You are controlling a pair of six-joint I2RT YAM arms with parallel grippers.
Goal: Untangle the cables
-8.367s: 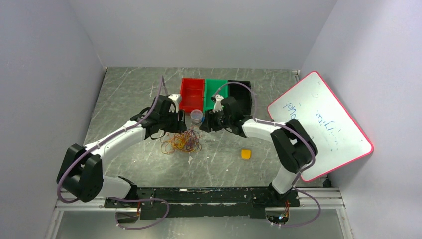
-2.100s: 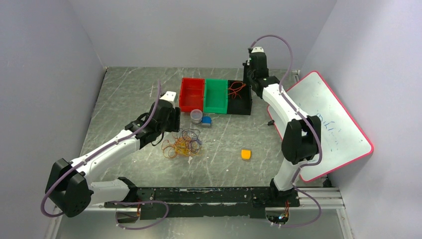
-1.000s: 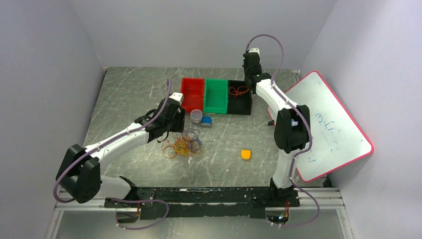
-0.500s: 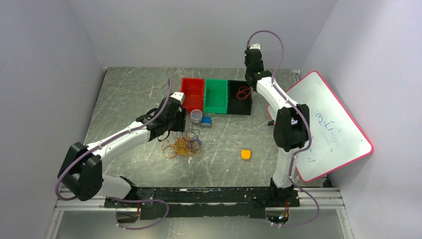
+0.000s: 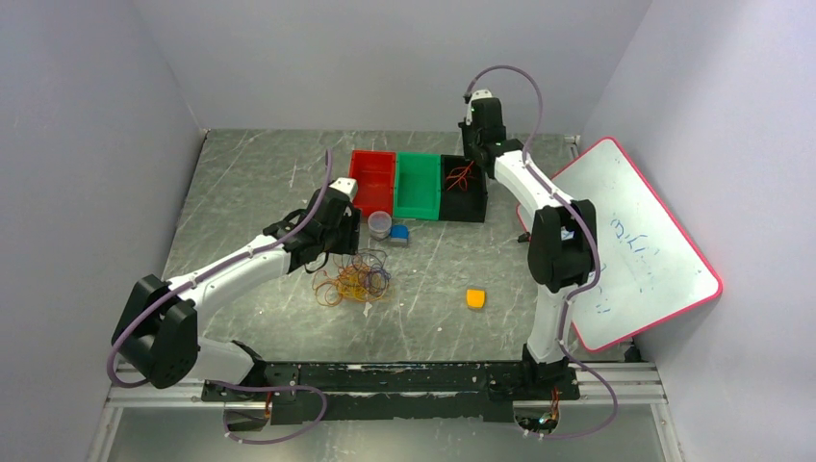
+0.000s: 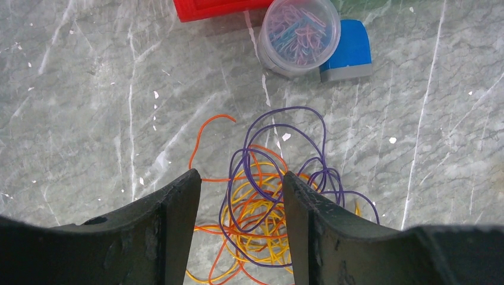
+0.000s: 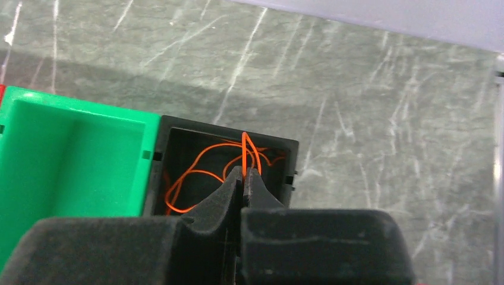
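Red-orange cable (image 7: 244, 148) pinched over the black bin (image 7: 226, 129)
R jaws clenched on it, rest lying inside bin; L jaws released, hovering over yellow/purple/orange tangle (image 6: 261, 219) on desk (image 6: 89, 89), well left of bin, nearer arm bases.

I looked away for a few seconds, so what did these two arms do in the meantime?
The right tool carried a red-orange cable from the tangle away to the black bin and pinches it there. The left tool stayed over the tangle, open; the cup and orange block did not move.
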